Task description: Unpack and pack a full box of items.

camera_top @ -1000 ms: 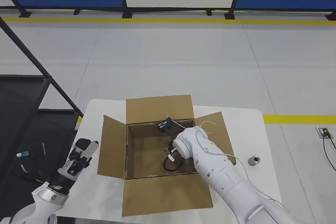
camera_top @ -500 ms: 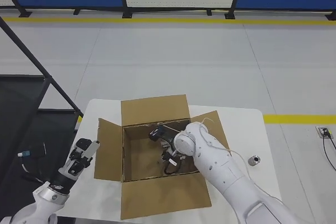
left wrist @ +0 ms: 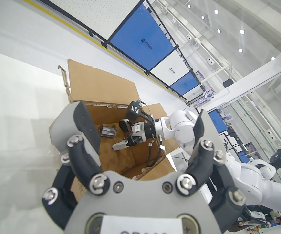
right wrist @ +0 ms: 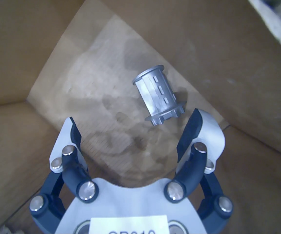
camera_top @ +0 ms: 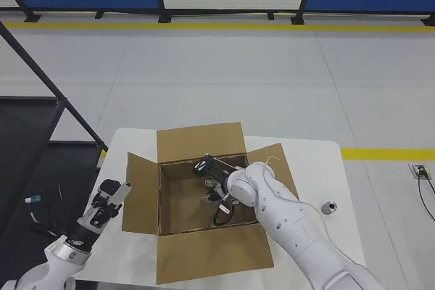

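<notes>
cardboard box (camera_top: 201, 141): upright, flaps open | grey slotted cylinder (right wrist: 158, 94): on its side, on box floor

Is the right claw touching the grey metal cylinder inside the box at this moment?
Apart. In the right wrist view, bare box floor shows between the open right claw's nearer fingertip and the grey metal cylinder.

White rounded arms (camera_top: 297, 225) carry the left tool (left wrist: 140, 113) and right tool (right wrist: 133, 115), grey-plated with dark fingers (right wrist: 190, 127) and silver screws (right wrist: 86, 187).
</notes>
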{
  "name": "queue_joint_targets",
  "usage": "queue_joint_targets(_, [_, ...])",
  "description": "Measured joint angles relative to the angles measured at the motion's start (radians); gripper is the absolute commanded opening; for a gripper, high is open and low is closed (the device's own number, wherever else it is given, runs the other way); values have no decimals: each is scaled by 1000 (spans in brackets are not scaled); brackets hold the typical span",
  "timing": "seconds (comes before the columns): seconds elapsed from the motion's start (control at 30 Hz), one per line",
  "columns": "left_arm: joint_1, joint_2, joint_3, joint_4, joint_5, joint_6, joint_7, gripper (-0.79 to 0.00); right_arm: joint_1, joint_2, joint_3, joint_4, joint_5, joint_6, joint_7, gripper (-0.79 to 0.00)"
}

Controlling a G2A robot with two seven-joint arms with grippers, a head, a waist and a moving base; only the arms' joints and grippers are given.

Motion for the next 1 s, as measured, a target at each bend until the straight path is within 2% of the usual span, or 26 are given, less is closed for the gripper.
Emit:
queue_joint_targets(0.13, [4,1,-4,-4,-3,0,3,0,0,-12,-33,22,-69,84,-33,0])
queue_joint_targets(0.33, [9,3,-6,-5,-6,2,5,0,31,-32,-47,100,-61,90,-74,0])
queue_joint_targets(0.37, [9,3,-6,-6,-5,3,5,0,35,-35,-49,112,-59,88,-81,-37])
queue_joint_targets(0.43, [10,3,-6,-7,-4,5,4,0,45,-42,-53,141,-56,89,-94,-49])
queue_joint_targets(0.53, [9,4,-6,-11,-3,7,2,0,61,-53,-61,183,-50,86,-99,-123])
queue_joint_targets(0.6, [9,5,-6,-12,-2,8,3,0,73,-61,-65,214,-39,72,-100,-246])
queue_joint_targets(0.63, [9,5,-6,-12,-1,8,3,0,78,-65,-67,227,-36,67,-100,-394])
queue_joint_targets(0.73, [10,6,-5,-12,-1,10,4,0,94,-77,-74,267,-24,49,-91,-459])
queue_joint_targets(0.87, [12,6,-5,-12,-2,11,8,0,113,-91,-81,310,-8,21,-79,-502])
queue_joint_targets(0.93, [14,7,-5,-11,-2,12,11,0,120,-97,-83,329,-1,11,-79,-576])
queue_joint_targets(1.0, [15,7,-5,-12,-2,13,12,0,126,-102,-84,342,6,-2,-82,-705])
